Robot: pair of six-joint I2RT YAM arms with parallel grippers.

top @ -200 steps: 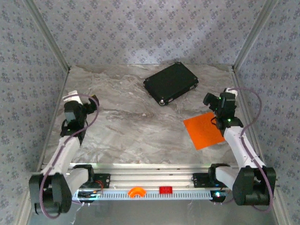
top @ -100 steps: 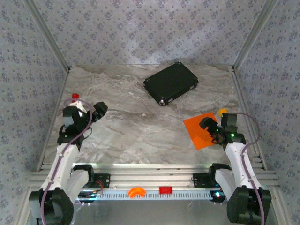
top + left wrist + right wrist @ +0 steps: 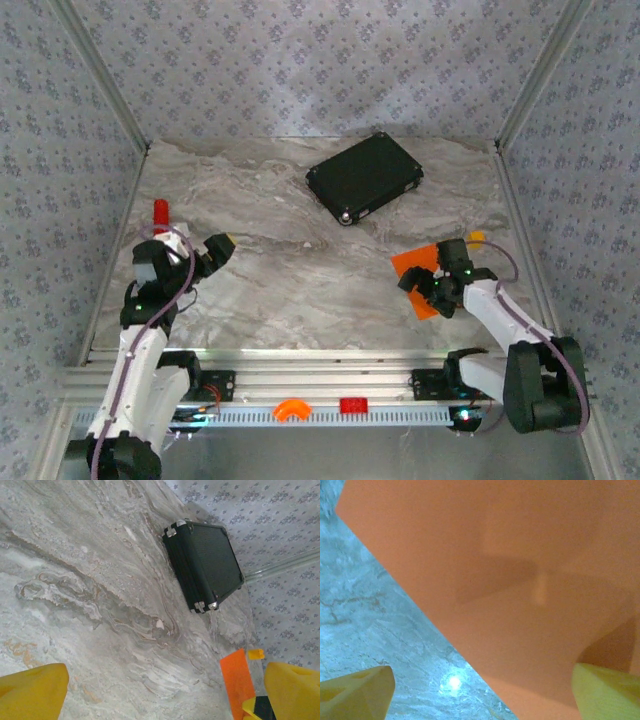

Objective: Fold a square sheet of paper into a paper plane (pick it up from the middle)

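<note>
**benchrat:** Which arm goes for the square sheet of paper (image 3: 412, 262) here?

**yam_fan:** The right one, easily. The right gripper (image 3: 424, 286) hangs right over the sheet, jaws spread wide and nothing pinched. From its wrist camera, orange covers most of what's ahead. The sheet's edge runs on a slant between the two tips, so one fingertip (image 3: 355, 692) sits over bare table (image 3: 365, 605) and the other is over paper. It's a square, so there's no long axis (it just lies corner-on to the jaws). My guess is the middle of it is still a bit forward of the tips.

**benchrat:** And the left?

**yam_fan:** The left gripper (image 3: 214, 248) is also wide open and holding nothing. The sheet is well away on its far right, past the black case (image 3: 205, 565).

**benchrat:** Anything different from a second ago?

**yam_fan:** The right arm was stretched out beyond the sheet's far corner, and now it's folded back and down onto it. The left arm swung aside, which uncovered a red cylinder (image 3: 160, 210). The sheet itself looks unmoved.
</note>
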